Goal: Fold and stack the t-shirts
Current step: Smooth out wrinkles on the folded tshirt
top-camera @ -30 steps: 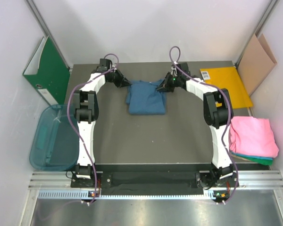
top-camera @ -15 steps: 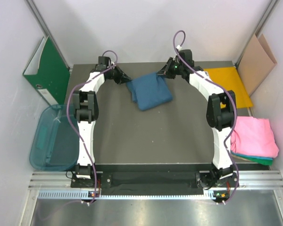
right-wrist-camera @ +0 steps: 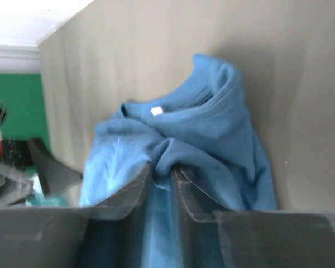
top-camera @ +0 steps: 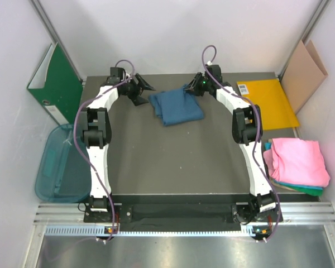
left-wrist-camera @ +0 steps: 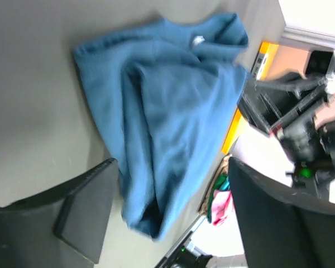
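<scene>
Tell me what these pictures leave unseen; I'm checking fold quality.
Dark blue cloth t-shirt: lower layers hidden under its own top fold, every view.
Teal-green shirt: only an edge shows beneath the pink folded shirt, top view.
Orange padded envelope: label too small to read, top view.

The dark blue t-shirt (top-camera: 177, 106) lies loosely folded at the far middle (rumpled, not a neat rectangle). At the near right, the pink t-shirt (top-camera: 298, 161) sits folded atop the teal-green t-shirt (top-camera: 301, 188).
</scene>
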Controlling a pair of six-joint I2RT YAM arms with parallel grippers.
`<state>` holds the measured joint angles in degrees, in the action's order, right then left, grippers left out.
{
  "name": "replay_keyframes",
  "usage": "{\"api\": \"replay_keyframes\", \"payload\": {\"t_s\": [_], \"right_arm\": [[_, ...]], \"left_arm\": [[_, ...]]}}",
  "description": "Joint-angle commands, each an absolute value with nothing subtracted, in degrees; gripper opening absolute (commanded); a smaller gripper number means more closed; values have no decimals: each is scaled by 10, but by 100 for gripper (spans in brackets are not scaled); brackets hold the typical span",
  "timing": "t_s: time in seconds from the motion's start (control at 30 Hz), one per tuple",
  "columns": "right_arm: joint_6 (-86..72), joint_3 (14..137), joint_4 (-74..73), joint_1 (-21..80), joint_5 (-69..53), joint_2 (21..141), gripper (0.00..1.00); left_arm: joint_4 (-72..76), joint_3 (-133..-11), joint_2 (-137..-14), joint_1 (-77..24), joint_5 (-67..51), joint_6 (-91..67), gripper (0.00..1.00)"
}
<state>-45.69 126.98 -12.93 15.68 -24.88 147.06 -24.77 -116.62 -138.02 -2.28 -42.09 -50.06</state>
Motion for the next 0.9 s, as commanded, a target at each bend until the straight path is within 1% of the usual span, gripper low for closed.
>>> {"api": "replay_keyframes", "payload": {"t_s": [0.0,0.03,0.07,0.1,0.13,0.17,0.2,0.27,0.37,0.43,0.67,0.73,0.77,0.8,0.83,0.87], "right_arm": [[-489,1310,-92,144,-244,1484,41],[-480,1308,-95,144,-243,1481,56],[-474,1285,-97,145,-240,1459,61],[-463,1266,-95,145,-236,1443,79],[-446,1242,-90,146,-232,1402,84],[-436,1191,-85,145,-229,1380,87],[-426,1167,-85,143,-226,1358,93],[-402,1098,-88,139,-216,1294,99],[-377,1020,-91,131,-210,1220,100],[-360,992,-97,127,-207,1176,100],[-304,902,-141,124,-188,1099,100],[-294,878,-154,122,-181,1078,100],[-291,869,-156,121,-180,1071,100],[-286,863,-163,120,-178,1065,100],[-282,851,-164,120,-177,1055,100],[-280,846,-166,120,-177,1050,100]], "left_arm": [[-271,-1124,-1272,-23,-396,-441,91],[-271,-1112,-1254,-24,-390,-434,94],[-271,-1101,-1246,-25,-382,-424,98],[-270,-1079,-1240,-25,-378,-421,99],[-270,-1071,-1240,-28,-380,-419,99],[-272,-1064,-1242,-30,-379,-415,99],[-276,-1059,-1247,-33,-379,-411,99],[-283,-1044,-1252,-47,-374,-397,99],[-287,-1026,-1260,-71,-359,-382,99],[-285,-1017,-1267,-87,-345,-381,99],[-249,-1006,-1302,-124,-336,-394,99],[-252,-1027,-1324,-135,-335,-399,96],[-251,-1034,-1332,-139,-336,-401,79],[-255,-1048,-1346,-141,-342,-403,59],[-259,-1051,-1353,-145,-343,-409,32],[-265,-1056,-1358,-146,-342,-412,0]]}}
